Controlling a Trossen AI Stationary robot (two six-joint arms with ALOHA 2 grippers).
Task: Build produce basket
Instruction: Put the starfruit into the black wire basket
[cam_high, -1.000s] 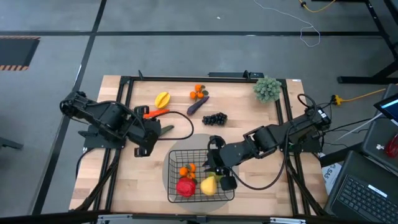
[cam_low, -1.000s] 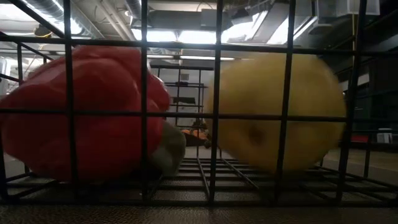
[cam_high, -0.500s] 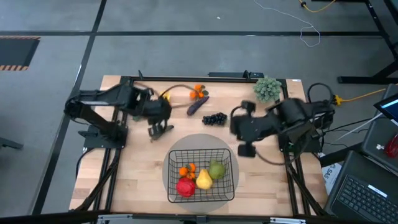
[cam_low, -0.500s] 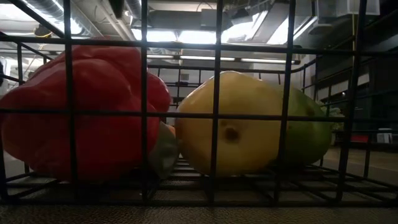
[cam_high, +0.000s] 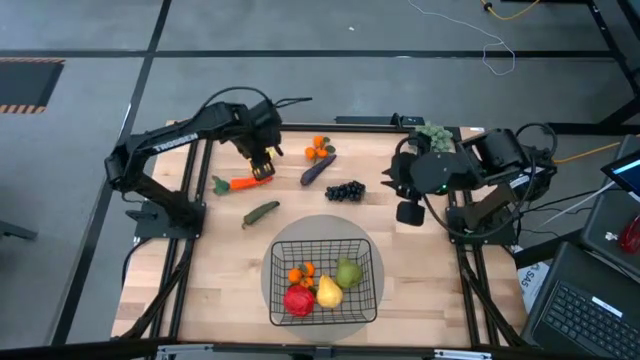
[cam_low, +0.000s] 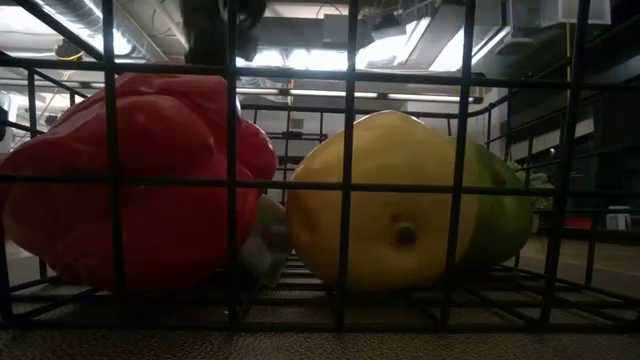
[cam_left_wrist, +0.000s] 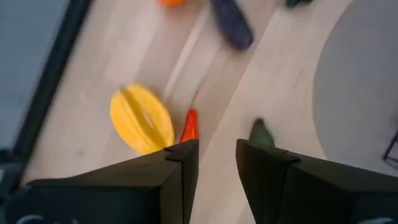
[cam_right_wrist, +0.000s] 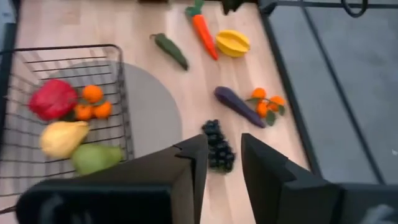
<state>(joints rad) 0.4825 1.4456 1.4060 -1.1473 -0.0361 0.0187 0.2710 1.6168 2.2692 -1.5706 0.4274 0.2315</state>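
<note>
The black wire basket (cam_high: 368, 262) stands on a grey round mat near the table's front. It holds a red pepper (cam_high: 298, 300), small oranges (cam_high: 300, 273), a yellow pear (cam_high: 328, 290) and a green pear (cam_high: 348, 272). On the wood lie a carrot (cam_high: 245, 183), a green piece (cam_high: 262, 212), an eggplant (cam_high: 318, 168), oranges (cam_high: 320, 148) and grapes (cam_high: 345, 190). My left gripper (cam_high: 262, 168) hovers open above the starfruit (cam_left_wrist: 142, 118) at the far left. My right gripper (cam_high: 404, 207) hangs open in the air right of the grapes (cam_right_wrist: 217, 146).
A grey-green bushy ball (cam_high: 432, 135) sits at the far right corner, partly behind my right arm. The grey mat (cam_high: 325, 228) reaches beyond the basket toward the grapes. A black frame rail (cam_high: 300, 126) runs along the table's far edge.
My right gripper has risen from above the basket and drawn back toward the far right; the green pear now lies in the basket beside the yellow pear, which has rolled a little. My left gripper has swung from the near left toward the far edge, over the starfruit.
</note>
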